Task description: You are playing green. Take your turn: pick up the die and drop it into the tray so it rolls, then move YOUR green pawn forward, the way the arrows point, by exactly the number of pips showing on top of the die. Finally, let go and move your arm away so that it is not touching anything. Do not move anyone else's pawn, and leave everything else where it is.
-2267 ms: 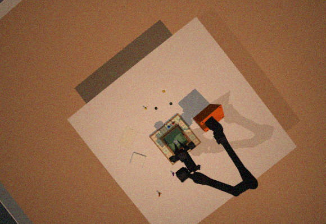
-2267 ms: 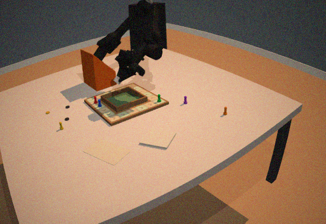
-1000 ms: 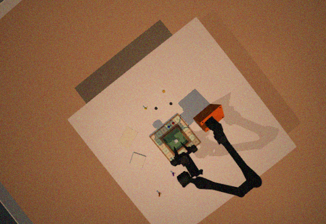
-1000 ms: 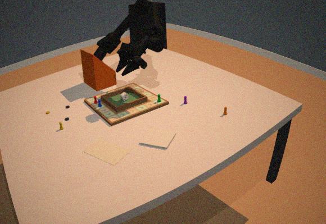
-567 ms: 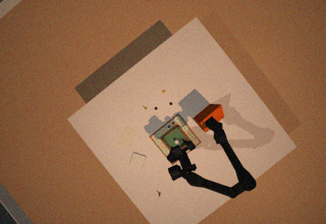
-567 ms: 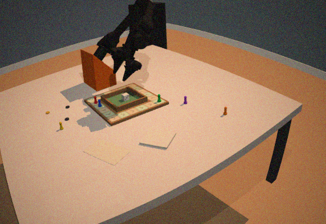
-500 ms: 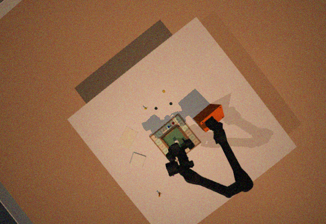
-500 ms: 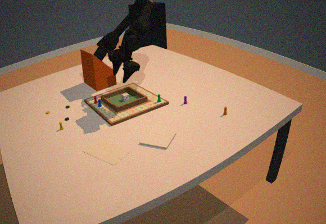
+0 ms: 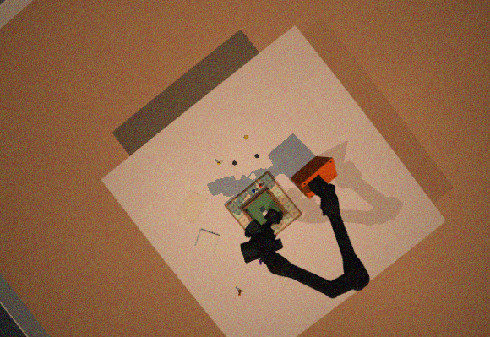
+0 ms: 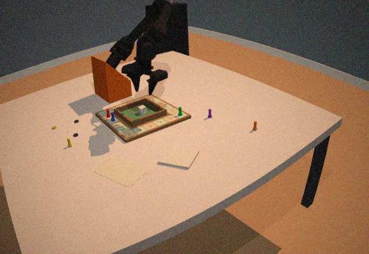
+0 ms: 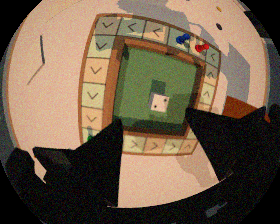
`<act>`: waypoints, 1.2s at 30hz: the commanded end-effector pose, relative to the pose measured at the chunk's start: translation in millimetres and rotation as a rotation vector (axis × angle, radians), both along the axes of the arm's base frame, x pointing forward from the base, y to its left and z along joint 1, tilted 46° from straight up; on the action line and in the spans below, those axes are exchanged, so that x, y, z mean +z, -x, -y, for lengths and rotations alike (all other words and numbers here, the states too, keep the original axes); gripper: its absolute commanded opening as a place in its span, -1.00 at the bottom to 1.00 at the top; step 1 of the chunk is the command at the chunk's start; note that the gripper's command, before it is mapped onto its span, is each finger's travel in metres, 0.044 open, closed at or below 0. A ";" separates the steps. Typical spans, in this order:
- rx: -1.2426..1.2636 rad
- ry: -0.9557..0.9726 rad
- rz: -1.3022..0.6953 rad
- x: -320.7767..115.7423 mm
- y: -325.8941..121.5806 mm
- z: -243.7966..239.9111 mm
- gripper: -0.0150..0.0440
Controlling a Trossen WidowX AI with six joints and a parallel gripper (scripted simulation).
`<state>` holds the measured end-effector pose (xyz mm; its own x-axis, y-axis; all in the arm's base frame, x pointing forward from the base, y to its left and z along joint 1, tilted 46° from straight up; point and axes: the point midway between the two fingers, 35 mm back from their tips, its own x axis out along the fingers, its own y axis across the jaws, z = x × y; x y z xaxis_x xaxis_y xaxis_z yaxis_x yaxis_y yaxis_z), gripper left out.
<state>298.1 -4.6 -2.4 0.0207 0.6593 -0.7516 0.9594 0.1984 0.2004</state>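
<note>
The white die is inside the walls of the tray, on or just above its green floor. Its upward face shows two dark pips in the wrist view. My gripper is open and empty, above the rear part of the board, with the die beyond and below the fingertips. The green pawn stands upright on the board's track, outside the tray; in the wrist view the left finger partly covers it.
The red pawn and blue pawn stand close together on the track. An orange box stands beside the board. Purple, orange and yellow pawns stand off the board.
</note>
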 end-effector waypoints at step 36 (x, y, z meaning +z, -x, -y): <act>0.932 -0.020 0.926 42.1 -96.6 -94.8 0.19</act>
<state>396.1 87.6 44.2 0.0571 0.7133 -0.6985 -0.0400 0.7007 0.7123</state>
